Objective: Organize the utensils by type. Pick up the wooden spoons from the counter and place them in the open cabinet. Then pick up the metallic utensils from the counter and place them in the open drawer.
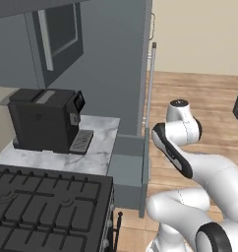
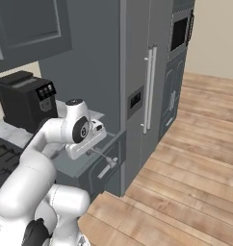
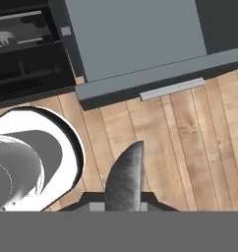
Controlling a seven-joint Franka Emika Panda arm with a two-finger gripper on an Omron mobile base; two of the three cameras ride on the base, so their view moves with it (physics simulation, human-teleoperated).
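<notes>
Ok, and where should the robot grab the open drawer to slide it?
By the silver bar handle on the drawer front, coming from the floor side. The bar sticks out from the flat front and lies level, so pinch it top and bottom, after the held knife is dropped.

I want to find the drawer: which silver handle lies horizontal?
The short handle on the front of the pulled-out drawer. The long bars on the tall doors stand upright.

A glossy white arm [image 1: 190, 206] of rounded segments, with dark bands and caps at its joints.
</notes>
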